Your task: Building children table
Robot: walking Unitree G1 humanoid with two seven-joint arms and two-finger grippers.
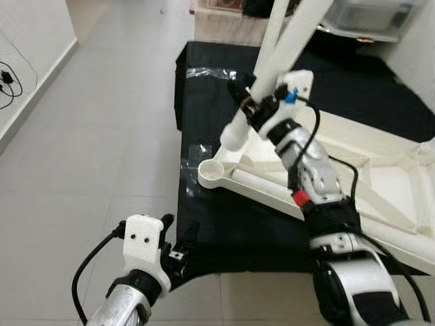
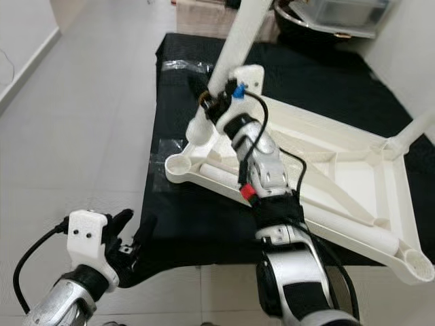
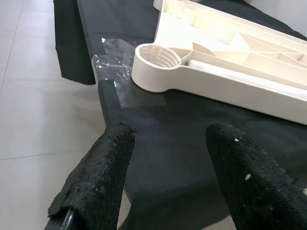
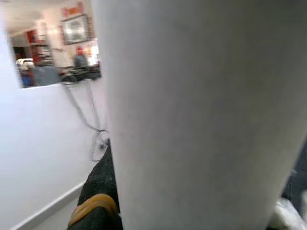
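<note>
A cream children's table top (image 2: pixel 340 170) lies upside down on a black-covered platform (image 1: pixel 224 224). Its near-left corner socket (image 1: pixel 214 171) is an empty threaded ring, also in the left wrist view as the socket (image 3: pixel 156 57). My right gripper (image 2: pixel 207 95) is shut on a white table leg (image 2: pixel 238 34), which leans up out of the picture. The leg's lower end (image 2: pixel 197 132) is held in the air above the table top. The same leg (image 4: pixel 201 115) looms close in the right wrist view. My left gripper (image 1: pixel 178 239) hovers open at the platform's front-left corner, its fingers (image 3: pixel 100 167) holding nothing.
Another leg (image 2: pixel 414 129) stands at the table top's far right corner. Clear tape (image 1: pixel 204 71) is stuck on the black cloth. Grey tiled floor (image 1: pixel 102 136) spreads to the left, up to a white wall with cables (image 1: pixel 8 81). Beige furniture (image 1: pixel 217 27) and a plastic bin (image 1: pixel 370 13) stand behind.
</note>
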